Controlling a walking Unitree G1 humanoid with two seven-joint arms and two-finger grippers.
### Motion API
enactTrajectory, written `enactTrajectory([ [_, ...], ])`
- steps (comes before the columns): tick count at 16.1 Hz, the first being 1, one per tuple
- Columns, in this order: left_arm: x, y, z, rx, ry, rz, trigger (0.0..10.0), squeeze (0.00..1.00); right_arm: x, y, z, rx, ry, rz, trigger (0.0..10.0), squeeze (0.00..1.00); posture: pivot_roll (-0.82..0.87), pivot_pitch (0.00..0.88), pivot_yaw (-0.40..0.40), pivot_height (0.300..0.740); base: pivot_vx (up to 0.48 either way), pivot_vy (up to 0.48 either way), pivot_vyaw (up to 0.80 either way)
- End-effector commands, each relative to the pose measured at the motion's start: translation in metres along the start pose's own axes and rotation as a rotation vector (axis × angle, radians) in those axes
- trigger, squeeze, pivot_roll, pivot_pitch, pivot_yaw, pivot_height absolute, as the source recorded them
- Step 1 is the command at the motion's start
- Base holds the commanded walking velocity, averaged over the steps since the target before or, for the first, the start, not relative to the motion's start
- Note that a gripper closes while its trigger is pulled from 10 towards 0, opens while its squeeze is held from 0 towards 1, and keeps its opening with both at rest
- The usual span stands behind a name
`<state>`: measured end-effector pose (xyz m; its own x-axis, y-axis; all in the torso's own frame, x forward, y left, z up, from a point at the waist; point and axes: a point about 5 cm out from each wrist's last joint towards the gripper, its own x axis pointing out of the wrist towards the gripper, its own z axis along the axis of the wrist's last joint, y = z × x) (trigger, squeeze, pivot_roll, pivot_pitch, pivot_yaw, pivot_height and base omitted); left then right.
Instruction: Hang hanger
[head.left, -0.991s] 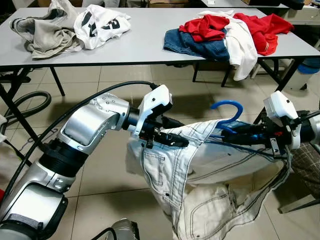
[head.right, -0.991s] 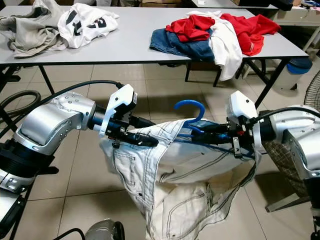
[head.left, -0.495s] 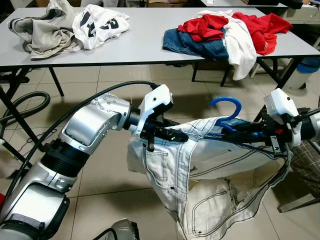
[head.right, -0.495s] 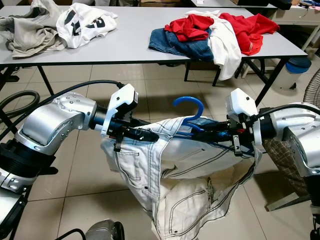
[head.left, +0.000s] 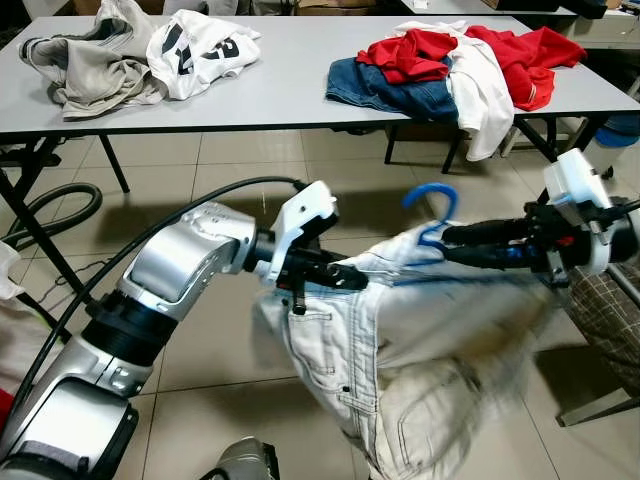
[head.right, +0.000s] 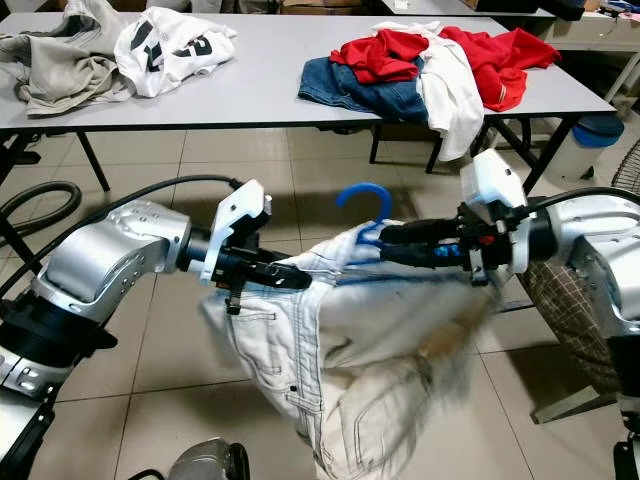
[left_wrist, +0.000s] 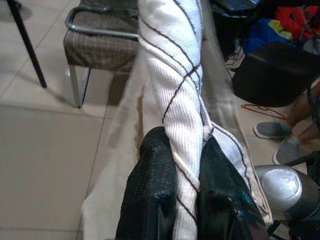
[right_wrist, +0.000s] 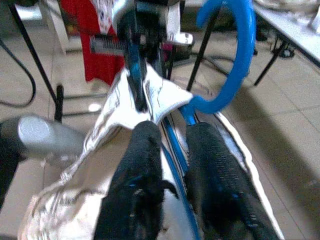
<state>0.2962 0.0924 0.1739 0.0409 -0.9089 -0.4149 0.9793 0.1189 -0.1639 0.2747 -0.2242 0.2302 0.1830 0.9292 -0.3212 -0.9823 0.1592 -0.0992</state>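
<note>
A blue hanger (head.left: 431, 203) with its hook upward carries white jeans (head.left: 400, 350) with dark stitching, held above the tiled floor between my two arms. My right gripper (head.left: 448, 241) is shut on the hanger just under the hook; the blue bar (right_wrist: 175, 150) runs between its black fingers (right_wrist: 137, 165). My left gripper (head.left: 352, 277) is shut on the jeans' waistband (left_wrist: 175, 75), with the fabric pinched between its fingers (left_wrist: 150, 175). The jeans' legs hang down blurred, and the cloth hides only the left end of the hanger.
Ahead stands a grey table (head.left: 290, 90) with a red, white and denim clothes pile (head.left: 450, 60) on its right part and grey and white garments (head.left: 130, 50) on its left. A plaid-seated chair (head.left: 612, 310) is at my right, a black hose (head.left: 60, 205) on the floor at my left.
My right gripper has risen and pulled the hanger up and to the left. The jeans are swinging and now blurred. My left gripper has dropped slightly, still holding the waistband.
</note>
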Motion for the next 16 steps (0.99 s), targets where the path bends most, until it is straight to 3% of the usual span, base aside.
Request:
enactTrajectory([
  [1, -0.005, 0.001, 0.011, 0.043, -0.043, 0.013, 0.0, 0.00, -0.007, 0.000, 0.006, -0.009, -0.019, -0.013, 10.0, 1.00, -0.11, 0.000, 0.000, 0.740, 0.000, 0.000, 0.00],
  [3, -0.004, 0.001, 0.010, 0.041, -0.046, 0.016, 0.0, 0.00, -0.012, 0.000, 0.010, -0.005, -0.032, -0.015, 10.0, 1.00, -0.12, 0.000, 0.002, 0.740, 0.000, 0.000, 0.00],
  [4, -0.001, 0.014, 0.012, 0.027, -0.070, 0.117, 0.0, 0.00, -0.031, -0.006, 0.029, -0.027, -0.104, -0.159, 10.0, 1.00, -0.16, 0.000, 0.014, 0.740, 0.000, 0.000, 0.00],
  [5, -0.001, 0.018, 0.012, 0.026, -0.075, 0.159, 0.0, 0.00, -0.033, -0.008, 0.030, -0.034, -0.112, -0.242, 10.0, 1.00, -0.17, 0.000, 0.016, 0.740, 0.000, 0.000, 0.00],
  [6, -0.001, 0.018, 0.012, 0.026, -0.075, 0.159, 0.0, 0.00, -0.033, -0.008, 0.030, -0.034, -0.112, -0.242, 10.0, 1.00, -0.17, 0.000, 0.016, 0.740, 0.000, 0.000, 0.00],
  [7, -0.001, 0.020, 0.016, 0.016, -0.138, 0.242, 0.0, 0.00, -0.026, -0.012, 0.008, -0.019, -0.054, -0.552, 10.0, 1.00, -0.18, 0.000, 0.025, 0.740, 0.000, 0.000, 0.00],
  [9, -0.001, 0.019, 0.018, 0.003, -0.176, 0.285, 0.0, 0.00, -0.021, -0.012, -0.010, 0.007, -0.004, -0.765, 10.0, 1.00, -0.19, 0.000, 0.032, 0.740, 0.000, 0.000, 0.00],
  [10, -0.003, 0.019, 0.018, -0.014, -0.189, 0.311, 0.0, 0.00, -0.011, -0.011, -0.019, 0.031, -0.010, -0.872, 10.0, 1.00, -0.20, 0.000, 0.039, 0.740, 0.000, 0.000, 0.00],
  [11, -0.011, 0.021, 0.019, -0.031, -0.220, 0.363, 0.0, 0.00, 0.010, -0.008, -0.033, 0.055, -0.014, -1.039, 10.0, 1.00, -0.19, 0.000, 0.041, 0.740, 0.000, 0.000, 0.00],
  [14, -0.016, 0.019, 0.021, -0.046, -0.285, 0.353, 0.0, 0.00, 0.035, -0.011, -0.054, 0.060, 0.056, -1.186, 10.0, 1.00, -0.17, 0.000, 0.037, 0.740, 0.000, 0.000, 0.00],
  [16, -0.016, 0.014, 0.012, -0.064, -0.265, 0.336, 0.0, 0.00, 0.048, -0.023, -0.060, 0.013, 0.090, -1.333, 10.0, 1.00, -0.14, 0.000, 0.019, 0.740, 0.000, 0.000, 0.00],
])
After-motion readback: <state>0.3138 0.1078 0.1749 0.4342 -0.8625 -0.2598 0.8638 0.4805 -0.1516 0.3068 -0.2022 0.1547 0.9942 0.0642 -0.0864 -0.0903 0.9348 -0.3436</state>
